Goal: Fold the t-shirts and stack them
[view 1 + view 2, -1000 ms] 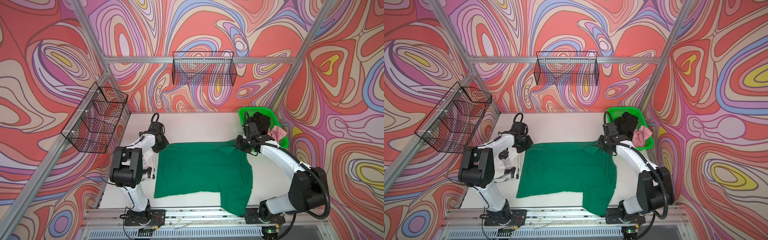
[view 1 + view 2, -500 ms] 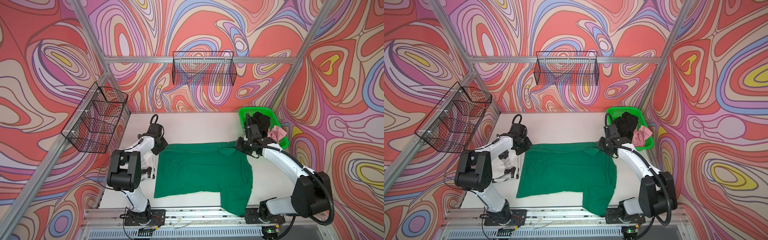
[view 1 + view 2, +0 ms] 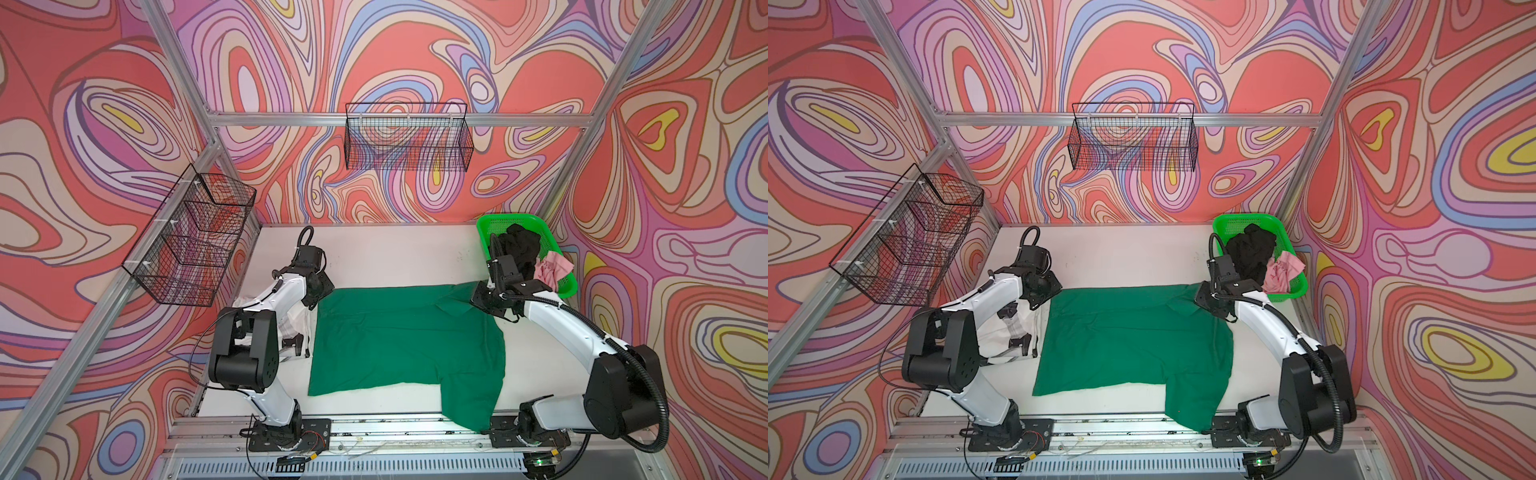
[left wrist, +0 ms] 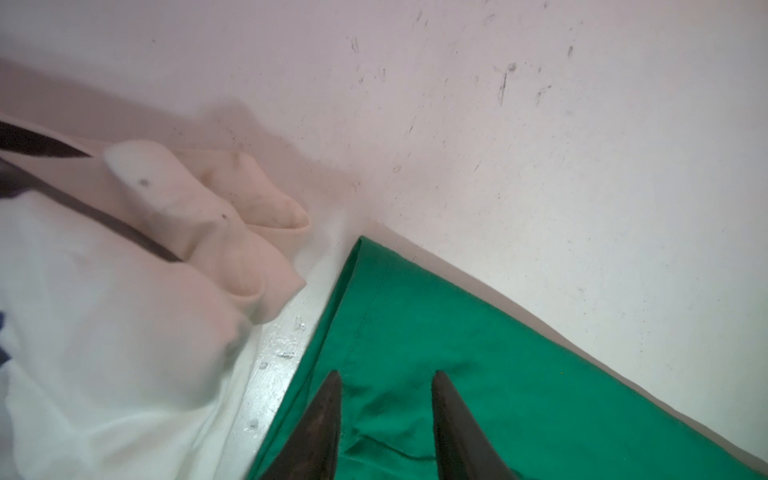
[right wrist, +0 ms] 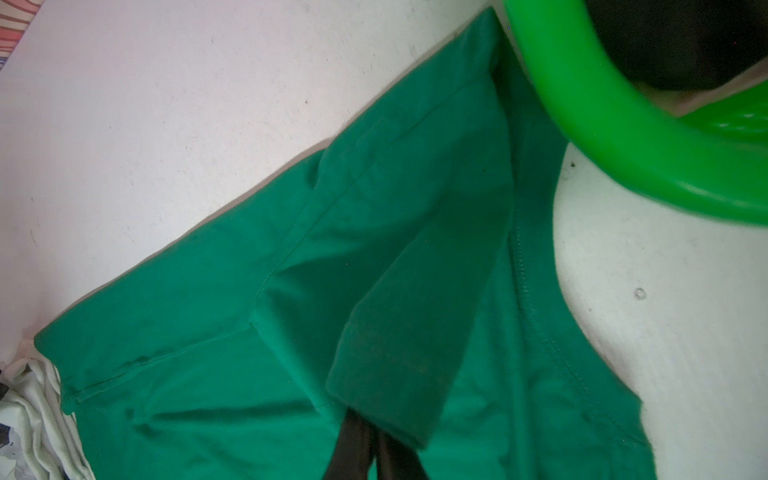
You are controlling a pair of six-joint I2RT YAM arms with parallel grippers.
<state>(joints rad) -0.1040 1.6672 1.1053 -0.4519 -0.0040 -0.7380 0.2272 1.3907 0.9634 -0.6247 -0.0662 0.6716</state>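
One t-shirt [image 4: 519, 361] under left end effector [image 4: 386, 376].

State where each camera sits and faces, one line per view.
Top views: high in front, looking down; left arm and right arm show.
Left wrist: behind the open left pincer, facing a dark green t-shirt corner.
Right wrist: behind the right pincer, shut on that shirt's fold; green basket beyond.
Shared: all four show the dark green t-shirt.

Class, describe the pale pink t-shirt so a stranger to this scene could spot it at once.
Find the bright green plastic basket at the table's far right corner. Two crumpled shirts lie in it. The pale pink t-shirt is the lighter one, nearer the robot, beside the black t-shirt.
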